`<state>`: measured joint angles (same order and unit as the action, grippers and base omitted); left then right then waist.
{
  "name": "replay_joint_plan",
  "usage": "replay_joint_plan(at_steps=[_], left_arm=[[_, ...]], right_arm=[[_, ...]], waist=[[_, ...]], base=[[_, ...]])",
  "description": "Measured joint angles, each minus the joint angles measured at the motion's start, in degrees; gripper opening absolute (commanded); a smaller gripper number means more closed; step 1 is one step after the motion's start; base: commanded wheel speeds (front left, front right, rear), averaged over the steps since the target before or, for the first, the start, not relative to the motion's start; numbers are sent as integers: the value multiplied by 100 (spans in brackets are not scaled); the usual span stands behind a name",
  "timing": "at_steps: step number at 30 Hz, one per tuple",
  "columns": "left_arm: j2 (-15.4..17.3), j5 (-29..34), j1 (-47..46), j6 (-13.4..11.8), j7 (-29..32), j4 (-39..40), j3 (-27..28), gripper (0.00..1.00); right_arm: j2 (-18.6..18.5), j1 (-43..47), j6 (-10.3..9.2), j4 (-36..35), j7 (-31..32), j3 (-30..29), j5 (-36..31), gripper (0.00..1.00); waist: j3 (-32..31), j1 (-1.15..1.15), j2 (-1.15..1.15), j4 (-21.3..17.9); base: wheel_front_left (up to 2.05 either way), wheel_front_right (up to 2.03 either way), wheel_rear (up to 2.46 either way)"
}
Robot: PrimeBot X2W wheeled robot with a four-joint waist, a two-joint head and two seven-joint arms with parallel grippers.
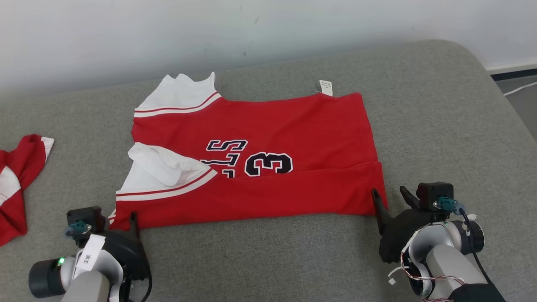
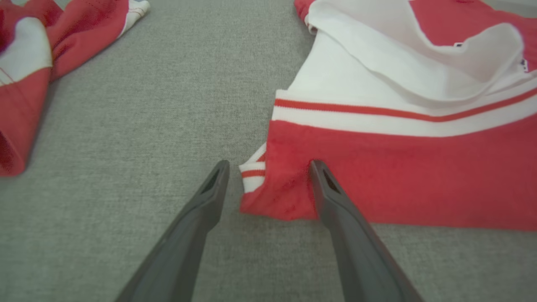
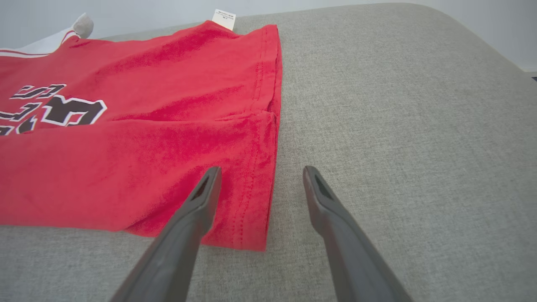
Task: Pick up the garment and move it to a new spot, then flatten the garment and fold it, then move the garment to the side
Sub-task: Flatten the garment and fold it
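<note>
Red jersey (image 1: 260, 167) is laid out broad & mostly flat in the mid of the grey cushion (image 1: 440, 126), number side up, care label (image 1: 326, 87) poking off the far edge. The near white sleeve (image 1: 163, 167) is rumpled, lying over the chest. A 2nd red-and-white garment (image 1: 16, 176) sits well apart at the far L, not part of this.

L gripper (image 2: 269, 167) is at the near-L corner, jaws spread wide. One finger is over the red cloth, the other over bare cushion, w/ the striped corner between them. Nothing pinched. R gripper (image 3: 261, 170) mirrors it at the near-R corner, also spread, hem between the fingers, nothing held. Can't tell if any fingertip actually touches fabric.

Step in hand, I'd say: folding. The near strip looks already doubled over, w/ a layer edge running across under the number. Both arms look set for a two-corner grab.

Next move calls for both to dip to the cushion, get one finger under the layers & close together. Then lift evenly and carry the near edge toward the far one. Uneven timing would skew the fold, and that loose sleeve may need tucking.
</note>
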<state>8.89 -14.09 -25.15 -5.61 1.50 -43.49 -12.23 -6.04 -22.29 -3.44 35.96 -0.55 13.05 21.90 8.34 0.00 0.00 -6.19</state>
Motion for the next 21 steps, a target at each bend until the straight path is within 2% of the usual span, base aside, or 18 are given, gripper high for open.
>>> replay_joint_plan(at_steps=[16,17,18,21], left_arm=[[-148,92,56,-44,-158,-31,-34,99],[-149,120,83,-44,-165,-18,-42,93],[-153,133,132,-44,-185,-2,-55,90],[-174,140,203,-44,-232,19,-98,69]], right_arm=[[68,184,-10,187,-258,136,-134,100],[68,216,-10,193,-260,137,-134,100],[68,236,-10,203,-268,138,-134,100],[66,280,-10,242,-299,140,-134,100]], waist=[[83,0,0,115],[75,0,0,119],[67,0,0,123],[40,0,0,136]], base=[[0,0,0],[0,0,0],[0,0,0],[0,0,0]])
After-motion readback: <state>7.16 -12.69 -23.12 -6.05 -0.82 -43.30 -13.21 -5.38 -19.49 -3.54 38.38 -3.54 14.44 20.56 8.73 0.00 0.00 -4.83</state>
